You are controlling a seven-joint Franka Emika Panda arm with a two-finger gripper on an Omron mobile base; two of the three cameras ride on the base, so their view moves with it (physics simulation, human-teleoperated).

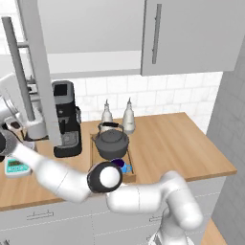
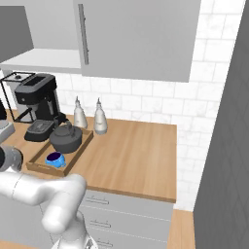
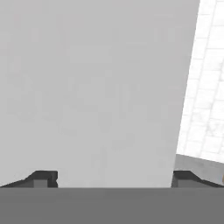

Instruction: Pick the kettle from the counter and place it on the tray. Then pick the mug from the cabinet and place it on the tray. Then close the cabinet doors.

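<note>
At the far left of the left base view, the open left cabinet door swings out toward the camera, edge-on, with its long metal bar handle on the left face. The white arm reaches behind and beside this door, and the hand is partly hidden there. In the hand view the gripper faces a flat grey panel at very close range; its two dark fingertips stand wide apart at the bottom, with nothing between them but the panel surface ahead. Whether they touch the panel cannot be told.

Below the door, a small pale scale lies on the counter near its left end. Just right of the door stands the black coffee machine, against the tiled wall.

Right of the coffee machine lies the tray, long side running near to far. The kettle sits upright in its far half, arched handle up. The mug sits in the near half of the tray, just beside the kettle; the right base view shows it clearly as a blue mug on the tray, near the kettle.

Behind the tray, two pale bottles stand side by side by the wall.

Above, the cabinet shows its pale shelf edge between the doors. The right cabinet door is flat and closed, its bar handle vertical near its left edge.
</note>
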